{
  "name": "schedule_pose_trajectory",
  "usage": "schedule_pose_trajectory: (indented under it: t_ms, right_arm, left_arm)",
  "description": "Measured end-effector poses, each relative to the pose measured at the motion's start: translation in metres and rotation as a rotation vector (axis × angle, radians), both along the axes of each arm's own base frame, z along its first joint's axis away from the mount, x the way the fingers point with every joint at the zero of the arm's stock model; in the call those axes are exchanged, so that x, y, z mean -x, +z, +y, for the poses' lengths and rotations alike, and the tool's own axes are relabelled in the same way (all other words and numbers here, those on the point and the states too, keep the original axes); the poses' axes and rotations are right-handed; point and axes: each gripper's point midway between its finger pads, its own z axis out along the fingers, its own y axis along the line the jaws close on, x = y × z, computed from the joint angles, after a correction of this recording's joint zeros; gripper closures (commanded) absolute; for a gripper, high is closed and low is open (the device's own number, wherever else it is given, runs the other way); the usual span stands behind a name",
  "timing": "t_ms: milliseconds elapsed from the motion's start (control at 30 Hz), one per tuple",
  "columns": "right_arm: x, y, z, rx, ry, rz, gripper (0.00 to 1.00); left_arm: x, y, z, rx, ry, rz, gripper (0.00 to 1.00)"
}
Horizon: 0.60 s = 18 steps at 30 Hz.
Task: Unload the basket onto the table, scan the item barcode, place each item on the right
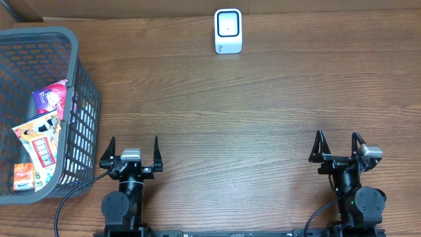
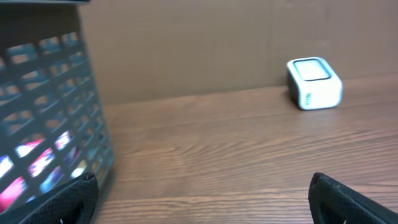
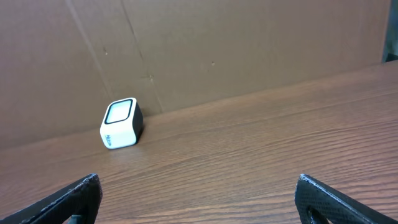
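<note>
Now we are seeing both claws standing wide, holding nothing: the left claw (image 1: 134, 142) at seven o'clock, the right claw (image 1: 337, 137) at five. The packets (image 1: 41, 135) are lying in the basket (image 1: 89, 99) at nine o'clock, and the scanner (image 1: 228, 31) is standing at twelve.

Black arms (image 1: 125, 197), pointed jaws, silver wrist blocks (image 1: 131, 155), black cables (image 1: 62, 204)
</note>
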Motion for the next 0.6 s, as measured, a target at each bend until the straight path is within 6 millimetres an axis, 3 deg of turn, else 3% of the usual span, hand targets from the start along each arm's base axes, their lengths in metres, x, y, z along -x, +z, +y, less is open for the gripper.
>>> schedule_pose_trajectory:
  t_ms: [167,267,333,400,600]
  right_arm:
    - [0.000,0.000,0.000,0.000,0.000,0.000,0.00]
    - [0.000,0.000,0.000,0.000,0.000,0.000,0.00]
    - [0.000,0.000,0.000,0.000,0.000,0.001,0.00]
    - [0.000,0.000,0.000,0.000,0.000,0.000,0.00]
    - [0.000,0.000,0.000,0.000,0.000,0.000,0.00]
  left_arm:
    - [0.001,0.002,-0.026,0.033,-0.149,-0.005,0.00]
    - [0.004,-0.005,-0.032,0.070,-0.181,0.053,0.00]
    - [0.009,0.001,-0.035,0.084,-0.195,0.075,0.00]
    - [0.014,0.022,-0.036,0.091,-0.203,0.056,0.00]
    - [0.037,0.119,-0.031,0.102,-0.173,-0.041,0.00]
